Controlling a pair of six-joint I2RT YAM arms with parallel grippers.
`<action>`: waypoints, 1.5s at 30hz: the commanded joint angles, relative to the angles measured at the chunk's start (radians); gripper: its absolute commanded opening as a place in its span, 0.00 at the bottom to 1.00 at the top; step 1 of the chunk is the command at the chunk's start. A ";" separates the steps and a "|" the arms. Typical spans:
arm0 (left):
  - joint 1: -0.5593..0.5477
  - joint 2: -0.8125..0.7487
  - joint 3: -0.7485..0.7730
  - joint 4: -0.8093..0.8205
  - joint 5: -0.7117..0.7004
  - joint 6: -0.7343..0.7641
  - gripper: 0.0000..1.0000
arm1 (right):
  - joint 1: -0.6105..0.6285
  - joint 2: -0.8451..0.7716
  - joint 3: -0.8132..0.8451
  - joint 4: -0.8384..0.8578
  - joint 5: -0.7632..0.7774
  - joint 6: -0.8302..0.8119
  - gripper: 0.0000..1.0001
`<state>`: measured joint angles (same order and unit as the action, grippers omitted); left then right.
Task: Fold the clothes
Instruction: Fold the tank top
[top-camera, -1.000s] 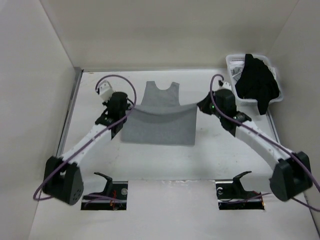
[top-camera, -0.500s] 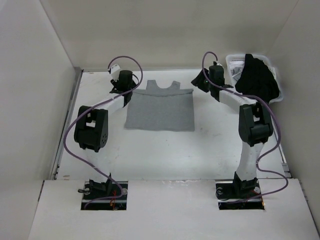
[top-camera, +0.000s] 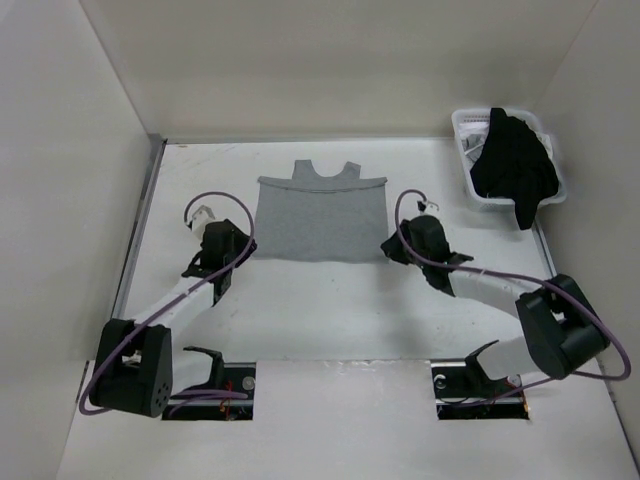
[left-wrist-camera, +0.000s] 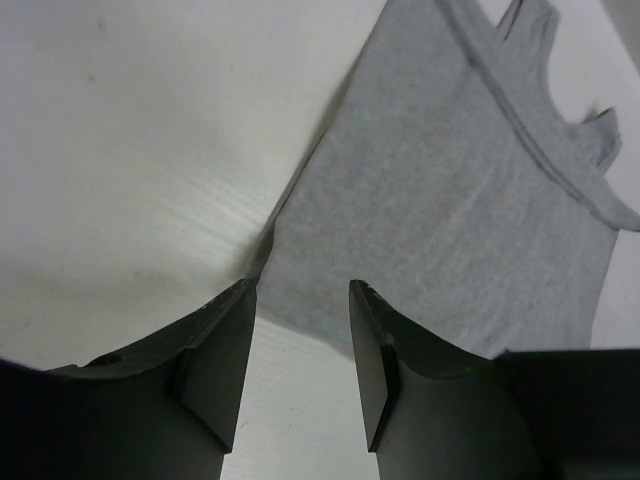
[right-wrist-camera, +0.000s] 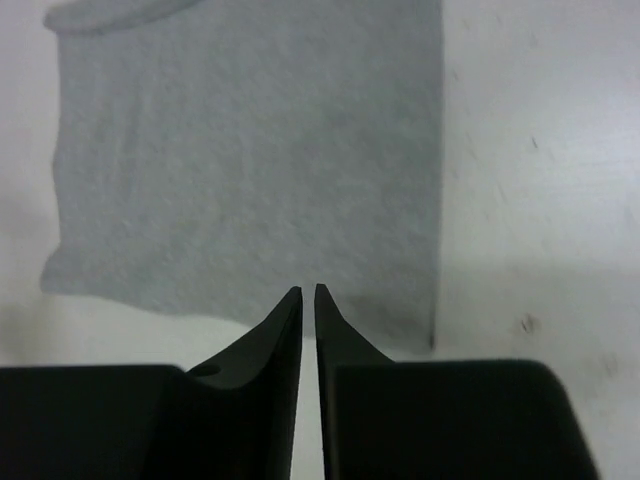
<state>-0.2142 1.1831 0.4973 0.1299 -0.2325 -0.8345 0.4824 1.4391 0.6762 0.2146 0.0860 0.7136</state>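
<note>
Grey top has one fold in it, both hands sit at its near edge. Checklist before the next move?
1. Grey top lies flat, hem laid up at the chest, no bunching: ok.
2. Left hand at the near-left corner, jaws open and empty: ok.
3. Right hand ready to grasp: not ok. Its jaws are almost shut over the near edge, with no cloth seen between them.
4. Height of both hands above the table: cannot tell.
5. Basket with black garment stands apart from the top, at the far right: ok.
</note>
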 joint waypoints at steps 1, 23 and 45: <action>0.017 0.022 -0.049 0.060 0.145 -0.078 0.41 | 0.020 -0.098 -0.121 0.110 0.080 0.053 0.19; 0.075 0.236 -0.086 0.241 0.148 -0.140 0.26 | -0.048 0.015 -0.270 0.272 -0.042 0.234 0.45; 0.071 0.207 -0.100 0.234 0.139 -0.140 0.07 | -0.080 0.038 -0.313 0.284 -0.101 0.296 0.39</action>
<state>-0.1444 1.4265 0.4133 0.3389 -0.0933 -0.9699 0.4038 1.5055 0.3954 0.5381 -0.0097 1.0000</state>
